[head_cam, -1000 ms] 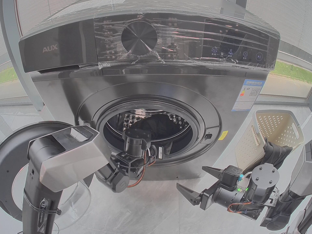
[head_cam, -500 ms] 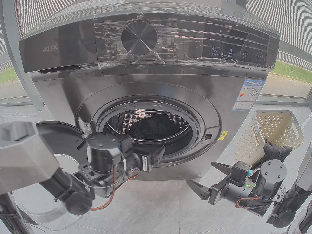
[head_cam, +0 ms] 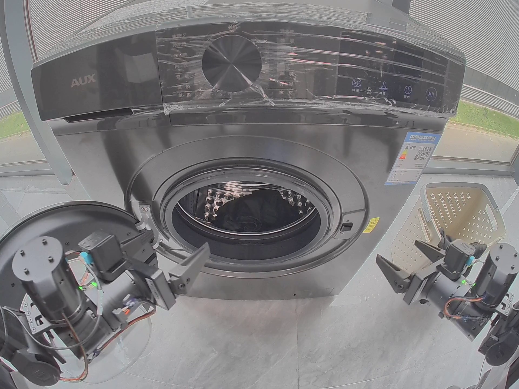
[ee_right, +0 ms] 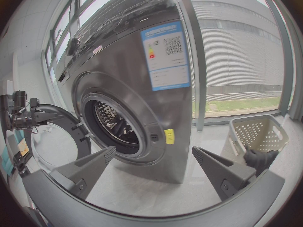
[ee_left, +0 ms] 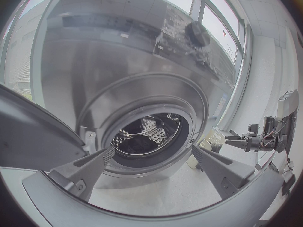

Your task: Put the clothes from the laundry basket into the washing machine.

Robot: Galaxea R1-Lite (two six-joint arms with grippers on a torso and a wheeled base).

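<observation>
The grey washing machine [head_cam: 270,136] faces me with its round door [head_cam: 59,222] swung open to the left. Dark clothes [head_cam: 251,214] lie inside the drum, also seen as dark clothes [ee_left: 139,142] from the left wrist. My left gripper [head_cam: 167,255] is open and empty, low and left of the drum opening, in front of the door. My right gripper [head_cam: 400,252] is open and empty just in front of the beige laundry basket [head_cam: 462,209]. A dark garment [ee_right: 260,160] hangs over the basket's [ee_right: 258,131] front rim.
Pale tiled floor [head_cam: 281,341] stretches in front of the machine between the two arms. Windows stand behind and to both sides of the machine. The basket stands on the floor to the right of the machine.
My left gripper has pulled back out of the drum opening to the lower left, leaving the dark clothes inside. My right gripper has moved right, toward the basket.
</observation>
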